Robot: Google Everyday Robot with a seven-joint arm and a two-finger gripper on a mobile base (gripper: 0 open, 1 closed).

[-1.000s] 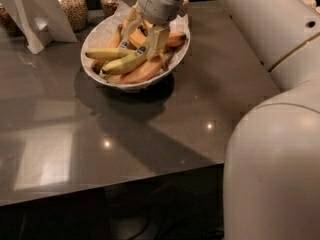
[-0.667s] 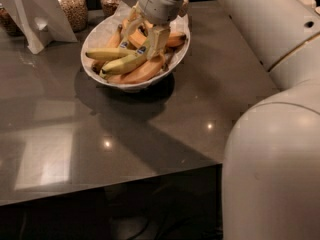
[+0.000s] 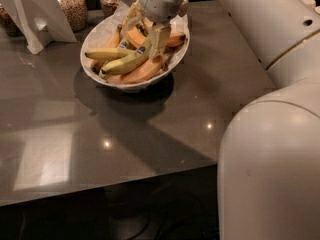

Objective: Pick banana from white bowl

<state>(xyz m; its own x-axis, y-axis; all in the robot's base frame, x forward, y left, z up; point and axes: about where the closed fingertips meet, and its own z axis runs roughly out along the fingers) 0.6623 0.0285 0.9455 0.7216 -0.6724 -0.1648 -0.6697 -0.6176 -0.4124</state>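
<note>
The white bowl [image 3: 100, 31] stands on the dark table at the back and holds several bananas. The banana [image 3: 127, 61], long and yellow-green with a blue sticker, lies across the top of the pile, its upper end under my gripper. My gripper [image 3: 145, 30] reaches down into the bowl from above. Its fingers are apart: one fingertip [image 3: 159, 39] is at the right of the banana's upper end, the other [image 3: 131, 19] further back to its left. Plumper orange-toned bananas [image 3: 142, 73] lie beneath it, and a shorter yellow banana [image 3: 107, 53] lies to the left.
A white folded card stand [image 3: 37, 19] is at the back left. Jars of grain [image 3: 74, 6] stand behind the bowl. The table's front edge [image 3: 110, 186] runs across the lower middle. My large white arm [image 3: 270, 134] fills the right side.
</note>
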